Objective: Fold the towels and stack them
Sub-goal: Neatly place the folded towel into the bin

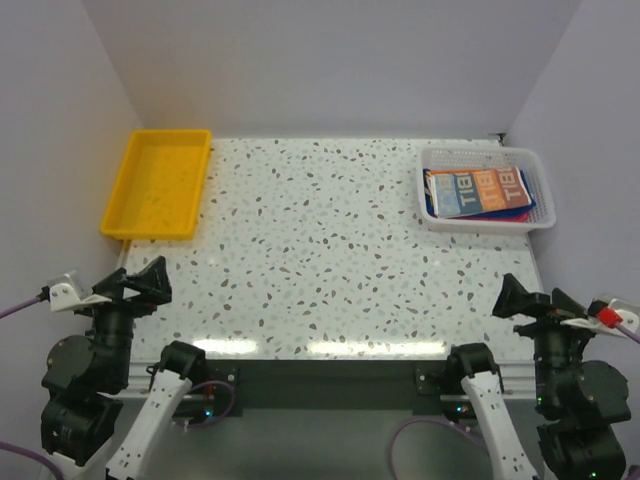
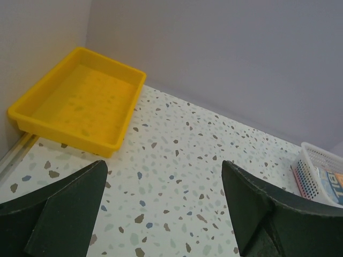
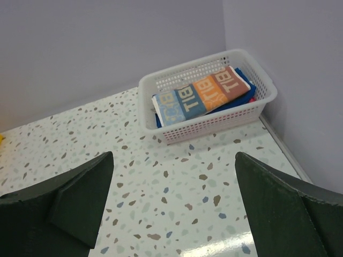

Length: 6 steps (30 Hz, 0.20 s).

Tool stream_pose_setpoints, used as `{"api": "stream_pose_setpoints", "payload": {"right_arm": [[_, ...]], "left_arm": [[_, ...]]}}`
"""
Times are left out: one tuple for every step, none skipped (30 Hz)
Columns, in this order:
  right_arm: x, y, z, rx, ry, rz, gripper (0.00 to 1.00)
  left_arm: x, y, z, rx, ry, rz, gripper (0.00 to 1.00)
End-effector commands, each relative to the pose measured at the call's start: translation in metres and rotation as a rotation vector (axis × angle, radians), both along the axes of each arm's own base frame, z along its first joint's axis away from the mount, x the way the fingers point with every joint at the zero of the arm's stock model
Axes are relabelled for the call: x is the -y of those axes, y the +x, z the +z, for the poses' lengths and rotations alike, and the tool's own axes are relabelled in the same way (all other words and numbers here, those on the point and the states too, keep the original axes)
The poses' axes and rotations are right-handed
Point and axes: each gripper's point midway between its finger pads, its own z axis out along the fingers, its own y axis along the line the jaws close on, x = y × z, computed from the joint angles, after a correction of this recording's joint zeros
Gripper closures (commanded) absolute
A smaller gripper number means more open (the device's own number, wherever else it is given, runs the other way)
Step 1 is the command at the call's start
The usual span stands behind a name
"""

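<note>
From my station I see the towels point(image 1: 478, 192) lying folded in a flat pile inside the white mesh basket point(image 1: 485, 225), which sits at the far right corner of the table point(image 1: 320, 260). The top towel is the orange-and-blue one with white lettering. A royal blue one shows beneath it along the edges, and I cannot make out the rest of the pile. The yellow tray point(image 1: 150, 232) sits at the far left corner, well apart from the basket. My left gripper point(image 1: 148, 283) hangs over the near left edge of the table with its jaws spread wide and nothing between them. Its wrist view looks across bare speckled tabletop toward the tray. My right gripper point(image 1: 520, 297) hangs over the near right edge, its jaws likewise wide apart and holding nothing. In its wrist view the fingers point(image 3: 80, 198) frame the basket ahead, with the printed towel lying flat and slightly askew inside. Both grippers are well short of the towels.
</note>
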Motion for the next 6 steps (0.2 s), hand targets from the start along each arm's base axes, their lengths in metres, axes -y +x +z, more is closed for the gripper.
{"api": "stream_pose_setpoints", "payload": {"right_arm": [[-0.0033,0.0015,0.0077,0.038,-0.013,0.024,0.01],[-0.0035,0.0019,0.0075,0.039,-0.018,0.025,0.01],[-0.0036,0.0019,0.0078,0.042,-0.022,0.027,0.01],[-0.0039,0.0027,0.0075,0.042,-0.023,0.028,0.01],[-0.0039,0.0031,0.0081,0.043,-0.025,0.028,0.01],[-0.0044,0.0050,0.0076,0.037,-0.025,0.030,0.01]], "left_arm": [[0.0007,0.0019,-0.0001,-0.004,0.004,0.002,0.07],[0.0005,0.0025,-0.0005,-0.008,0.009,0.003,0.07],[-0.0004,0.0015,0.0004,-0.005,0.008,0.006,0.07],[-0.0008,0.0018,-0.0001,-0.008,0.009,0.009,0.07],[-0.0012,0.0014,0.0000,-0.007,0.010,0.011,0.07],[-0.0008,0.0022,0.0001,-0.008,0.009,0.009,0.07]]}}
